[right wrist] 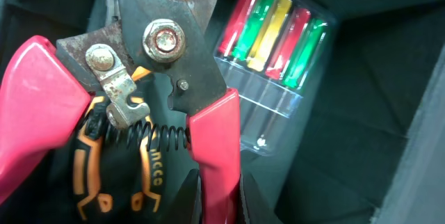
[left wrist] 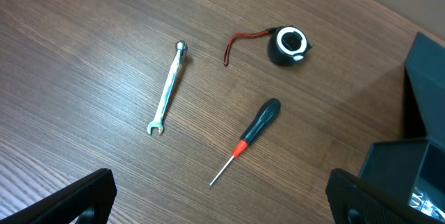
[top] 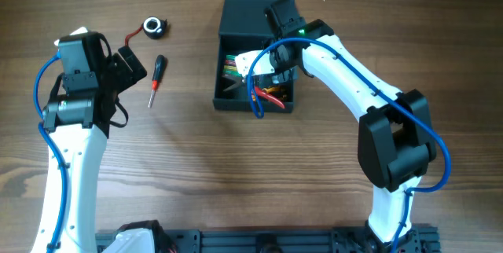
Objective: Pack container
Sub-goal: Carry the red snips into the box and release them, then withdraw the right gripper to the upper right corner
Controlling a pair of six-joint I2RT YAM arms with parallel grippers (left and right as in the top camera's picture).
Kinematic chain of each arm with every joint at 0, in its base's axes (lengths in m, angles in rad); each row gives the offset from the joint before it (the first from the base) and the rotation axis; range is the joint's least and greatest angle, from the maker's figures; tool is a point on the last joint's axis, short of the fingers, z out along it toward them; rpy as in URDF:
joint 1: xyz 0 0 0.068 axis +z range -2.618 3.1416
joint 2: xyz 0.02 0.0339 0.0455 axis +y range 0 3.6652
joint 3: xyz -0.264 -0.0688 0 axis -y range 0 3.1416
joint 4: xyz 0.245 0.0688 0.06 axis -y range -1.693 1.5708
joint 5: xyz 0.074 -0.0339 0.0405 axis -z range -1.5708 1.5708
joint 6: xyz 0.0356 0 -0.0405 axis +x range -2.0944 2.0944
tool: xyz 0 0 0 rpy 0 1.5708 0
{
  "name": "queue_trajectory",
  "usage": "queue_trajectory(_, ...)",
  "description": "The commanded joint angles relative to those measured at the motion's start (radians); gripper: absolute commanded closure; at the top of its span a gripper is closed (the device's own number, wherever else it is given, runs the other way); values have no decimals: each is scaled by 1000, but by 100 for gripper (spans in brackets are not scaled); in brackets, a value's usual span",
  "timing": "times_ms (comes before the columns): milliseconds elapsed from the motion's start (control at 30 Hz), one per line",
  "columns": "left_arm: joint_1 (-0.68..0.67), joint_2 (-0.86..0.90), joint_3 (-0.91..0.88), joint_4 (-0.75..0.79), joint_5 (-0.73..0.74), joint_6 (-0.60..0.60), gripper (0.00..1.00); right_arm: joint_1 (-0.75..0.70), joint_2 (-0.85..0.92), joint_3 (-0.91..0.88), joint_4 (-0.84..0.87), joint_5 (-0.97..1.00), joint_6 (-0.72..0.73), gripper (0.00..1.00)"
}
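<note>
The container [top: 232, 104] sits open near the far edge of the tabletop, about mid-width. The right arm [top: 354, 72] bends in from the near right corner, and the right gripper [top: 263, 71] is down inside the box clamped on red-handled snips [right wrist: 201, 78]. The left gripper [top: 130, 68] hovers toward the left edge, fingers wide apart, above a screwdriver [left wrist: 250, 137] and a wrench [left wrist: 168, 88].

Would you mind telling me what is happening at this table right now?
The right gripper is down inside the open container, holding red-handled snips beside a cased screwdriver set. The left gripper hangs open above a screwdriver, wrench and tape measure lying on the table.
</note>
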Motion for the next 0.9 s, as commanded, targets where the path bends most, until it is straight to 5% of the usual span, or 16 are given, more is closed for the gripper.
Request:
queue_trajectory(0, 5, 5, 22, 3, 12, 16, 0, -4, 34, 1, 67, 12, -29, 92)
queue_trajectory(367, 5, 5, 22, 3, 12, 16, 0, -5, 34, 1, 85, -43, 25, 86)
queue_trajectory(567, 5, 5, 22, 3, 12, 16, 0, -5, 34, 1, 83, -58, 135, 69)
queue_trajectory(667, 5, 5, 22, 3, 12, 16, 0, -4, 34, 1, 86, -58, 285, 61)
queue_trajectory(867, 5, 5, 22, 3, 12, 16, 0, -6, -47, 34, 89, 118, 871, 69)
